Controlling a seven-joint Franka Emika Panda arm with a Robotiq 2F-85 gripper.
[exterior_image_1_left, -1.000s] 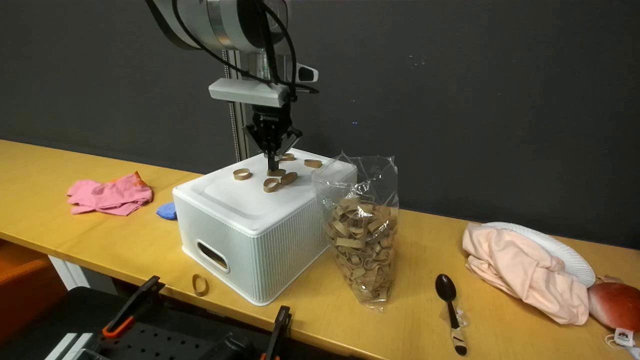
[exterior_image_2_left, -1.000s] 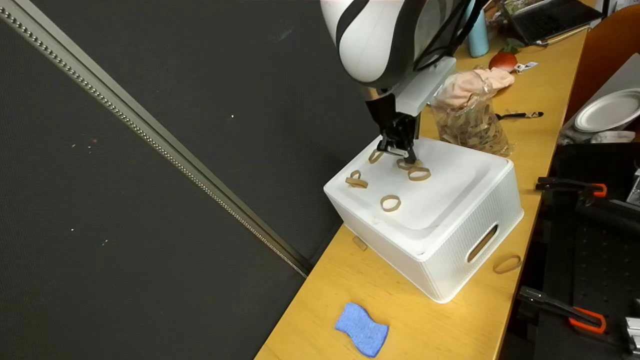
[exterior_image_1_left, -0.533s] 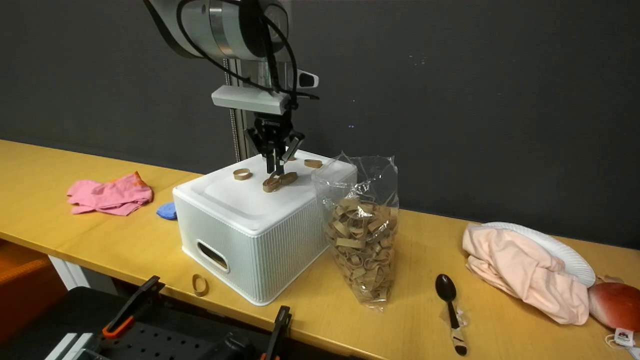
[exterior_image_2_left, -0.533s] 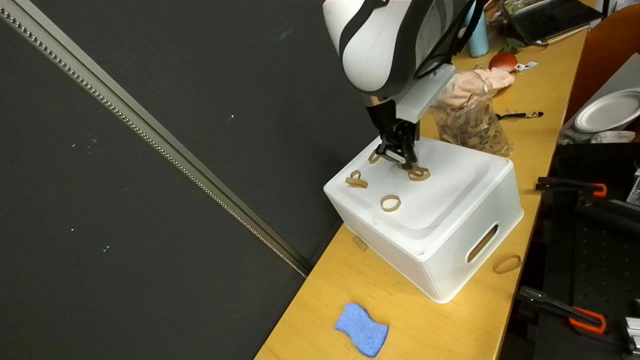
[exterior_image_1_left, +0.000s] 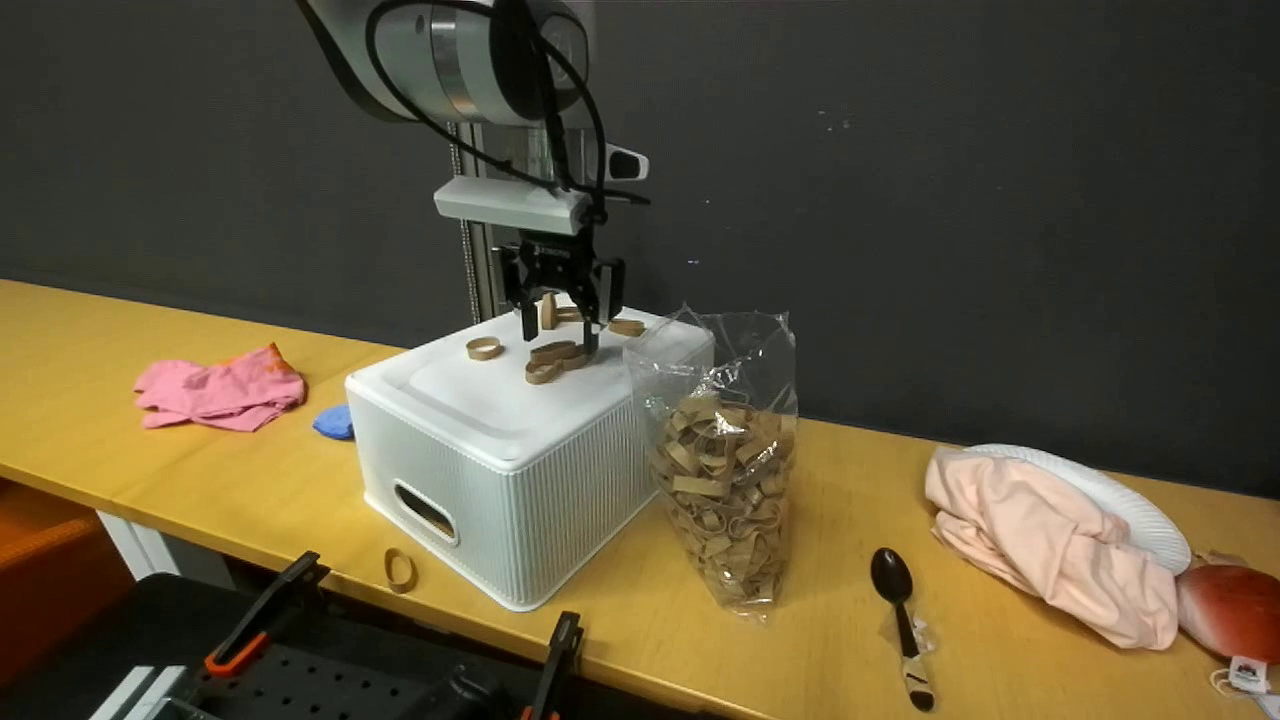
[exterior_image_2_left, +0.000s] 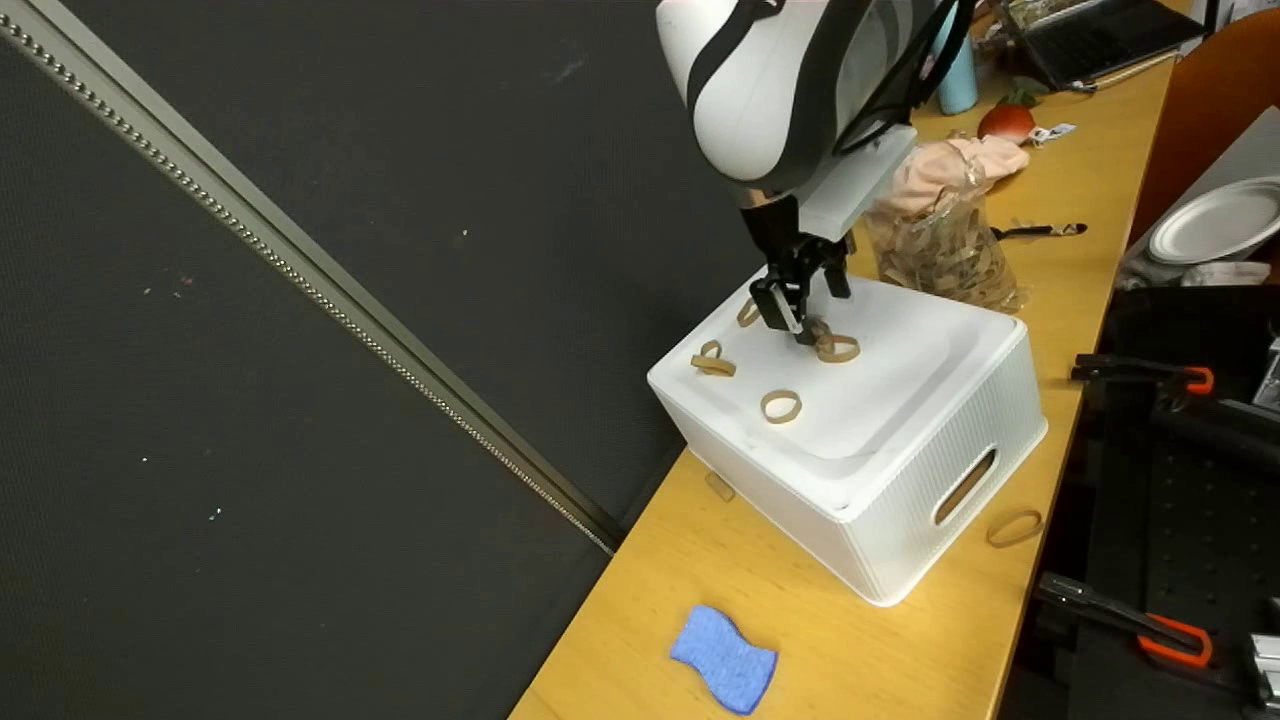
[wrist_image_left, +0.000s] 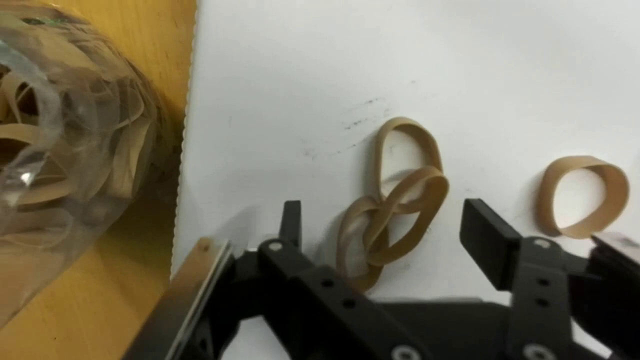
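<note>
end effector (exterior_image_1_left: 560, 331) spread, band (wrist_image_left: 427, 222) shifted vs. prev.

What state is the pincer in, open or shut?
Open: the pincer has its fingers apart in the wrist view, with overlapping tan bands seen ungripped between them, on the white box.

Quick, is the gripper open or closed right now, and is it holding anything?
Gripper: open, holding nothing; its jaws stand apart on either side of the overlapping rubber bands on the white box.
</note>
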